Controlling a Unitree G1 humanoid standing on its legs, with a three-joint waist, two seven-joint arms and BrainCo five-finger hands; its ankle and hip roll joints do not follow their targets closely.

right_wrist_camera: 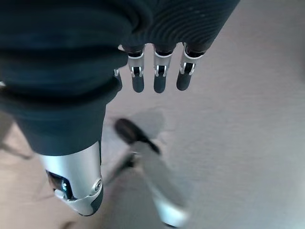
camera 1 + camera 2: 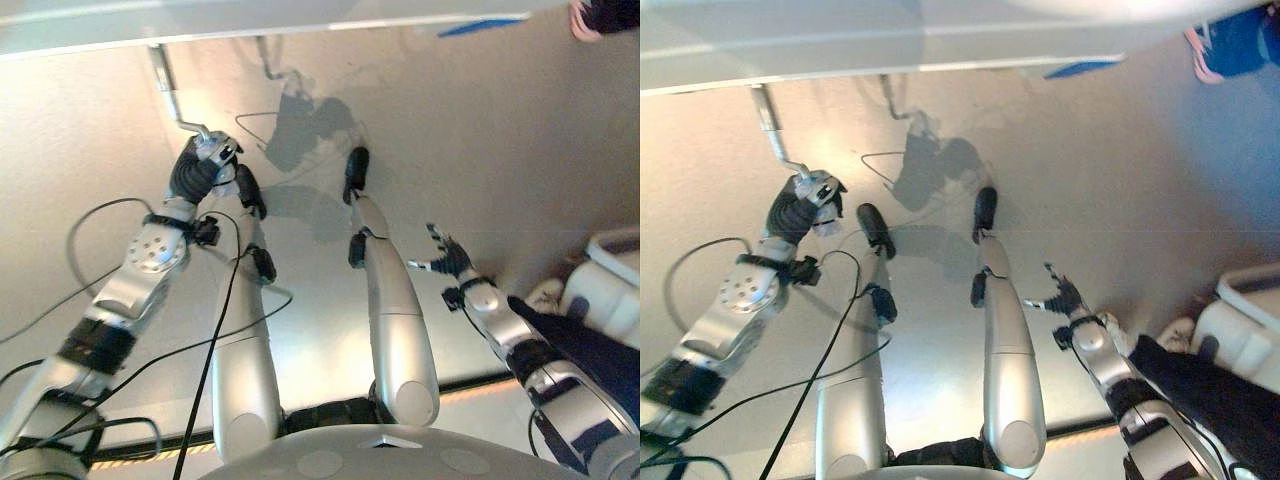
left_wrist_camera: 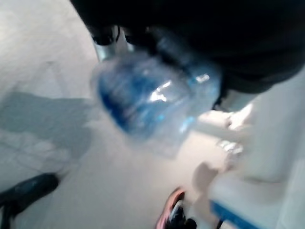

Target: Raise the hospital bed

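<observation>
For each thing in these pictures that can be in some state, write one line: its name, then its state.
crank handle: hanging down from the bed's edge, its lower end beside the left hand.
left hand: shut on the water bottle.
right hand: open, fingers straight, holding nothing, over the floor.
hospital bed: its pale edge runs along the far side; height cannot be judged.
water bottle: blue, held tilted; blurred.

no readable text anywhere

looked over every view and honestly there's no lettering, label, number or sign i can make out. the small blue water bottle in the left hand's fingers is too blurred.
</observation>
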